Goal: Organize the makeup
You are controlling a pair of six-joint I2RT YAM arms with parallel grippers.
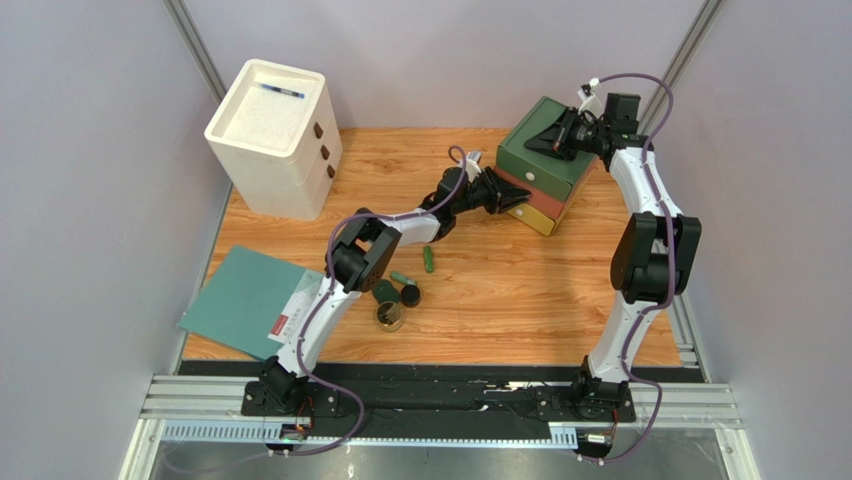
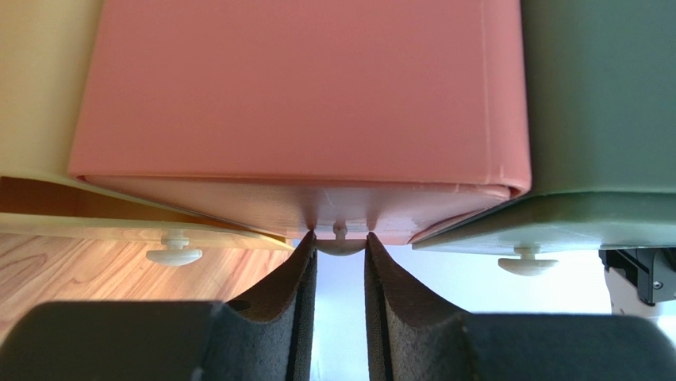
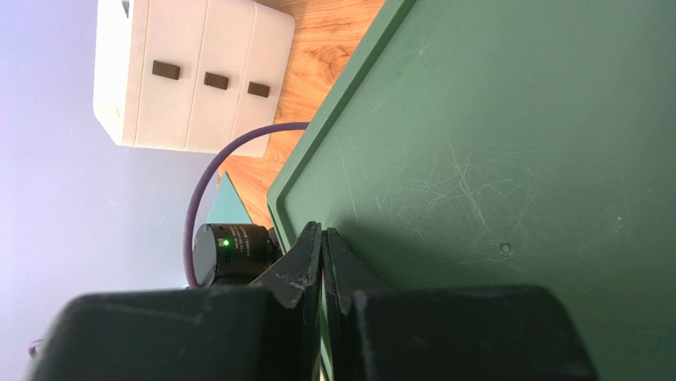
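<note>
Left pincer [image 2: 339, 240] sits narrow at the pink drawer [image 2: 301, 95] of the drawer unit [image 1: 548, 160], its pads clamped on the little white knob [image 2: 340, 246]. Right pincer [image 3: 323, 238] is pressed closed, tips on the unit's green top. I see the makeup [image 1: 400, 295] well in front of the unit on the tabletop [image 1: 520, 300], apart from both pincers: green tube [image 1: 428, 260], dark jars [image 1: 410, 295], gold-rimmed compact [image 1: 390, 318]. Left arm [image 1: 355, 250] covers part of that cluster, and the drawer insides are hidden from me.

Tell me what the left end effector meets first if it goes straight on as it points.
Probably the small white knob of the pink plastic drawer, which sits between the dark fingers of the left end effector, with the drawer front right behind. Whether the fingers already touch it is unclear.
</note>
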